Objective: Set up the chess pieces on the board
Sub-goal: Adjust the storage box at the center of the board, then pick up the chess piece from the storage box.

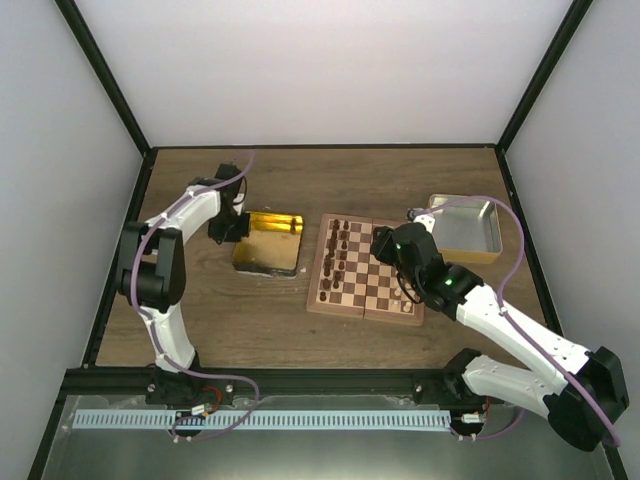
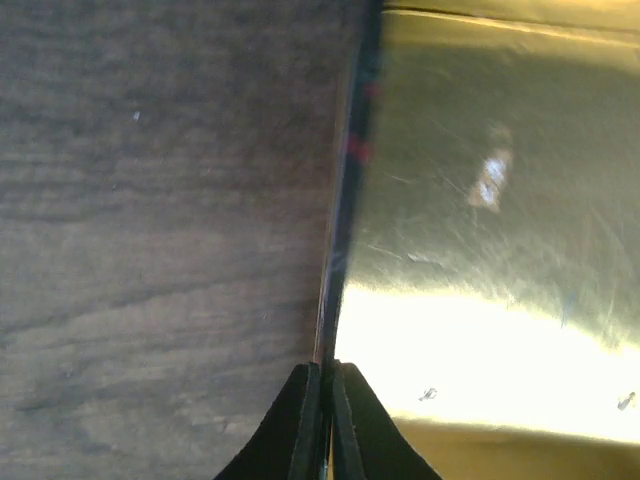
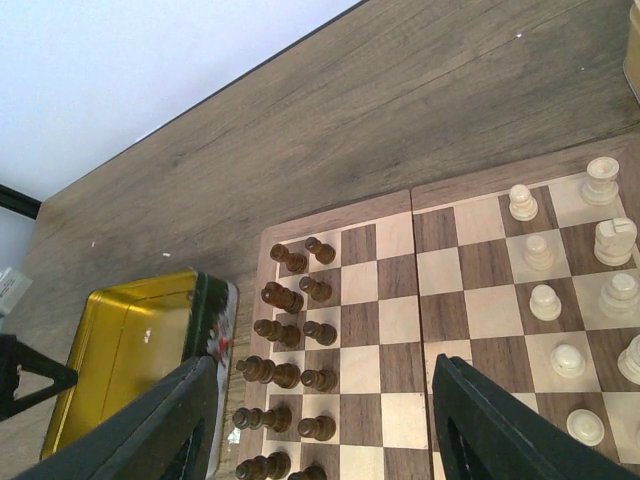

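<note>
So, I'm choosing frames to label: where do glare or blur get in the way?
Left wrist: a blown-out glare band across the gold tin, table grain soft. Right wrist: chess pieces and board sharp, evenly lit. Top external: even light, pieces tiny.

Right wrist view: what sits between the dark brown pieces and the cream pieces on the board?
Only bare squares of the board. The dark brown pieces line one side, the cream pieces the other, shown clearest in the right wrist view.
</note>
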`<state>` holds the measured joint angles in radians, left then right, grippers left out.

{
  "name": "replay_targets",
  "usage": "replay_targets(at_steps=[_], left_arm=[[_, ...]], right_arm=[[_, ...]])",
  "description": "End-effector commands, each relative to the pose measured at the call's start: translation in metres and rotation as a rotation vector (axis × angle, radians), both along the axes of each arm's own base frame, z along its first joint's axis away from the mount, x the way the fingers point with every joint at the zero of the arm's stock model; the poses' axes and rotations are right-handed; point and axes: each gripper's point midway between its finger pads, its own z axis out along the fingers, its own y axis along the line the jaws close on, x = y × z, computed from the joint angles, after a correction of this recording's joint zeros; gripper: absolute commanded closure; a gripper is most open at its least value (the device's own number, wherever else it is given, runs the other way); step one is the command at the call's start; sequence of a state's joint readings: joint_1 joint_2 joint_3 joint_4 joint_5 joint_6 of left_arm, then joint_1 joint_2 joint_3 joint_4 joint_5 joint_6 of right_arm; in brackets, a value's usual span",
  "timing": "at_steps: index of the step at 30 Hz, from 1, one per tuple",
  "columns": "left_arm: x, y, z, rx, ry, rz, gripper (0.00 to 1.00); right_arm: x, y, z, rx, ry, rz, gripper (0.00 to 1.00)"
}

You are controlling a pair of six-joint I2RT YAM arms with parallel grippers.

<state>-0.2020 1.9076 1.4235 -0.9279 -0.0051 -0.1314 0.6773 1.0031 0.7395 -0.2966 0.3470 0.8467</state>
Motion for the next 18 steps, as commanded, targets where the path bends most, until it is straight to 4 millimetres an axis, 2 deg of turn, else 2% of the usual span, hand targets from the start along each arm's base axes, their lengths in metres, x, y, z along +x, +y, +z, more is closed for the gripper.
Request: replay_targets(at_steps=[1,6,7,8,10,16,18], left_arm=[[-0.033,0.01,-0.006,0.018,0.058,0.126,0.96],[-0.057,0.014,-0.009,0.005,0.073,0.192,0.96],[-0.059,0.014,-0.007,0.001,0.069,0.198,0.94],[-0.059,0.013,-0.003,-0.006,0.058,0.199,0.86],[-0.055,0.012,0.008,-0.015,0.024,0.194,0.75],[-0.026,0.007,0.059,-0.011,-0.145,0.198,0.67],[-0.021,-0.003,0.072,-0.01,-0.192,0.205,0.66]], right_arm=[[0.006,0.002,0.017,0.018,-0.043,-0.005,0.4],[0.005,0.001,0.018,0.016,-0.043,-0.007,0.4],[0.005,0.001,0.018,0.017,-0.043,-0.008,0.39],[0.005,0.002,0.017,0.02,-0.042,-0.007,0.4],[0.005,0.002,0.015,0.021,-0.037,-0.005,0.4],[0.005,0.001,0.015,0.027,-0.039,-0.011,0.4],[0.003,-0.001,0.014,0.024,-0.04,-0.017,0.39]])
